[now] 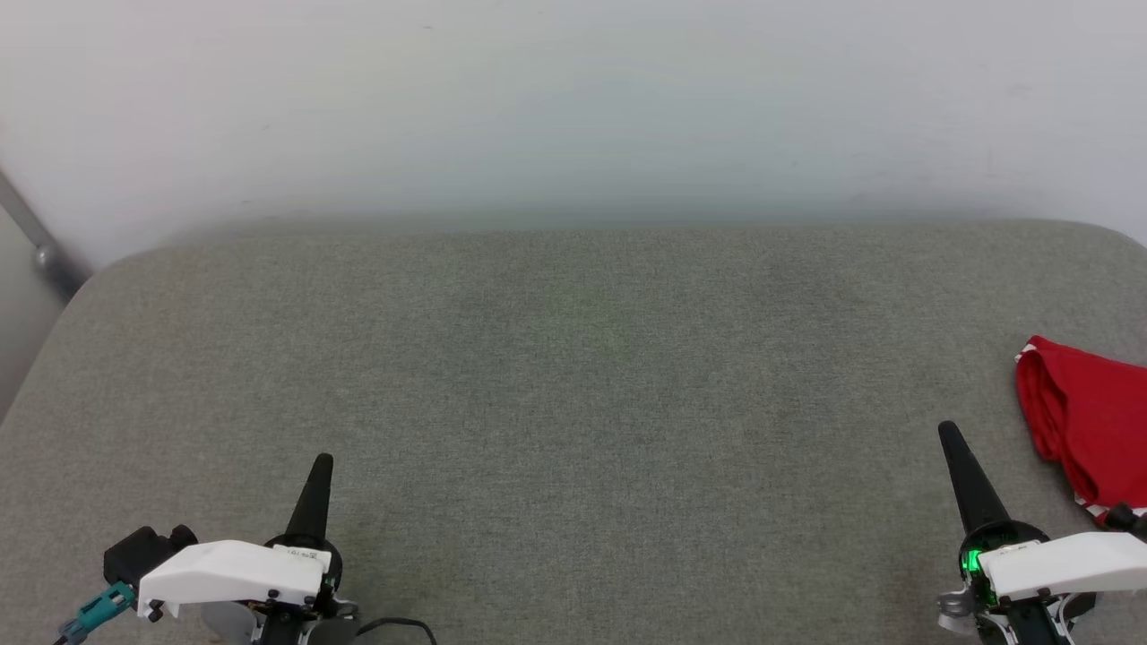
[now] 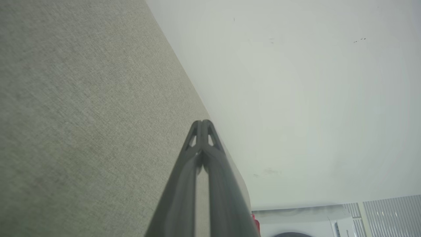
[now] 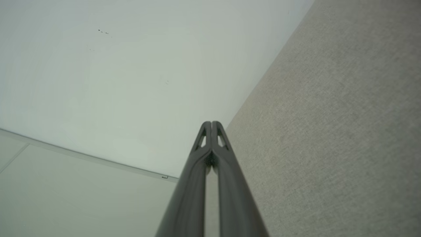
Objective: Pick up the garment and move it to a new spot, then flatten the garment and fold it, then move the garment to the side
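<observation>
From the head camera, you see both arms low at the near edge of the grey fabric-covered desk [image 1: 573, 376]. The left pincer [image 1: 321, 466] is at the lower left, rising from its white wrist housing as one dark spike that leans slightly toward the middle. The right pincer [image 1: 950, 439] is at the lower right and leans the other way, with a green light [image 1: 970, 563] glowing at its base. The garment [image 1: 1084, 421] lies on the desk at the far right and is cut off by the frame edge. It is a fairly smooth red packet, folded in layers, showing red-and-white striped trim at its upper corner and along its lower edge. It sits just beside the right pincer, on the outer side, and is clear of the finger. Along the left wrist, your left pincer [image 2: 202, 122] has its tips pressed together with nothing between them. It points over the desk [image 2: 82, 115] toward the pale wall [image 2: 296, 98]. Along the right wrist, your right pincer [image 3: 211, 123] is likewise pressed together and holds nothing. It is aimed at the line where the desk [image 3: 329, 131] meets the wall [image 3: 115, 82].
</observation>
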Robot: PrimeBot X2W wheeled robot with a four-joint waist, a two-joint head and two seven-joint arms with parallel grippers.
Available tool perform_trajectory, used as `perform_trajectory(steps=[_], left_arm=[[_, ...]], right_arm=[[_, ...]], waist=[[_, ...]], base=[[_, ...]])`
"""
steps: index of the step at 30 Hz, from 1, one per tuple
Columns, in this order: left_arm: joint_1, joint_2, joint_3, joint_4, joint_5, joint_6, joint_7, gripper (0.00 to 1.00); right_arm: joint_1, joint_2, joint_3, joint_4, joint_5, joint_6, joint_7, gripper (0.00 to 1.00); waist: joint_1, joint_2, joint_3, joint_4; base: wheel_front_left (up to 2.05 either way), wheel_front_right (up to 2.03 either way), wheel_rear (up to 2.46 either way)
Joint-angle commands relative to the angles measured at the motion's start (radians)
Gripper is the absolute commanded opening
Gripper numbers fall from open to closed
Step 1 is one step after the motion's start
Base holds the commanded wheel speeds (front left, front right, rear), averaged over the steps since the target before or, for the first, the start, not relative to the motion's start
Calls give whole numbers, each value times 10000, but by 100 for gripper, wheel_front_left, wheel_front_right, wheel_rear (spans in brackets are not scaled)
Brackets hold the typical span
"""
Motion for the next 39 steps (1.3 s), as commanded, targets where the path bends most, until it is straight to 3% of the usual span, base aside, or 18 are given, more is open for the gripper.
perform_trajectory(steps=[1,39], left_arm=[[-208,-33,119,-27,-211,-88,67,0],[-498,-703,1157,226,-2700,-841,949,0]], right_arm=[[-223,-48,-35,9,265,-1,54,0],[-778,36,-269,830,3583,-1,326,0]], waist=[[-1,0,4,2],[-1,0,119,63]], base=[[0,0,0],[0,0,0]])
